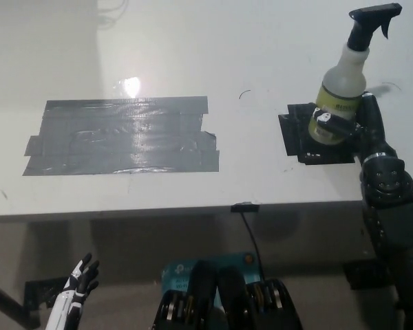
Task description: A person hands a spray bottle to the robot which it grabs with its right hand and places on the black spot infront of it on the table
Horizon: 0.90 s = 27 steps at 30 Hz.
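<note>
The right hand [345, 128] is closed around the spray bottle [344, 82], upright over the black spot [299, 137]. The left hand [74, 292] rests low beside the table [193, 55], fingers spread.

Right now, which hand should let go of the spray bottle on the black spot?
The right hand. It is already shut on the spray bottle, which stands upright over the black spot. The left hand hangs low below the table edge, far away.

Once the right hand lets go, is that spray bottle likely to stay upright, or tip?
The spray bottle is tall and narrow with its trigger head on top, so it probably tips easily if nudged. Its smooth plastic looks rigid, maybe slippery. The right hand grips it low, over the black spot, which should steady it.
</note>
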Available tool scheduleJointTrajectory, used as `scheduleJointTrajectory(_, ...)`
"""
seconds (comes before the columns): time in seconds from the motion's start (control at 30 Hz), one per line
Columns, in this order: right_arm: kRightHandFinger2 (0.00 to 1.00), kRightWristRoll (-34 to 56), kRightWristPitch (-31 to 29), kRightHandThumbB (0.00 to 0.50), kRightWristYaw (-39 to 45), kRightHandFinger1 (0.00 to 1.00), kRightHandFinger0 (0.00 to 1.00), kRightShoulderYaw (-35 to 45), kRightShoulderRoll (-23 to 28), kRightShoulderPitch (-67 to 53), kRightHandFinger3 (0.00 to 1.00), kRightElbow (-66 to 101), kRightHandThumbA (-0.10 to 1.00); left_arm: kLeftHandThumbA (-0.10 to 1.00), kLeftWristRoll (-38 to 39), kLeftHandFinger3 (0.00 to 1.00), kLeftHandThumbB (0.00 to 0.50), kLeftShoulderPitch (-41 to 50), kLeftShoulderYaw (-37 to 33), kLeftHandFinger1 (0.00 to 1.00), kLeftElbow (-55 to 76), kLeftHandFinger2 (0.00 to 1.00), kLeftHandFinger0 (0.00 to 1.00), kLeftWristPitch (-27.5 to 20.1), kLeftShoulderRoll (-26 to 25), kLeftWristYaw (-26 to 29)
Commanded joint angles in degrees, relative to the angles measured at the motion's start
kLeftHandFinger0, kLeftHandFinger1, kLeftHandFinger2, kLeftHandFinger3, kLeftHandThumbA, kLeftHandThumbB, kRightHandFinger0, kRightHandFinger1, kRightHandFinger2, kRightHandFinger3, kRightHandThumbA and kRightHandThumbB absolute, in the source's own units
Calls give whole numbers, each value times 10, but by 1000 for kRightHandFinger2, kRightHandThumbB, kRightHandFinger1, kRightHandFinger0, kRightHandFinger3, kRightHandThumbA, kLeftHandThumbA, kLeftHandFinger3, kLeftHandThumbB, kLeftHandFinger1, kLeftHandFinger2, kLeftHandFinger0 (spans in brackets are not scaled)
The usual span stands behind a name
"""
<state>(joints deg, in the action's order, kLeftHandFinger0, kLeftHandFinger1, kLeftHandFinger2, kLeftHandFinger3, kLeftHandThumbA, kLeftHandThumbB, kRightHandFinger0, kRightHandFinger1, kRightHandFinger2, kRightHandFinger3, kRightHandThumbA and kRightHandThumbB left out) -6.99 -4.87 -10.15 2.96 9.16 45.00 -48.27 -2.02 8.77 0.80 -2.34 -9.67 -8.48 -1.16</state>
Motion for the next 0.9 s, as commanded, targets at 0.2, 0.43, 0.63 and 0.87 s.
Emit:
scheduleJointTrajectory(0.2,557,-8,-80,264,-49,316,43,1,-14,35,402,25,235,963,4,1000,162,2,-1,1000,7,1000,1000,-30,-1,-7)
scheduleJointTrajectory(0.43,561,-13,-85,302,-52,339,67,-4,-20,15,411,28,326,964,4,1000,157,2,-2,1000,8,1000,1000,-30,-2,-8)
scheduleJointTrajectory(0.63,645,-25,-93,348,-61,408,129,-13,-17,6,519,12,414,973,2,1000,165,-1,-3,1000,3,1000,1000,-34,-2,-7)
scheduleJointTrajectory(0.87,809,-27,-111,392,-43,552,277,-28,-11,-7,712,-6,431,964,3,1000,138,1,-3,1000,6,1000,1000,-36,0,-6)
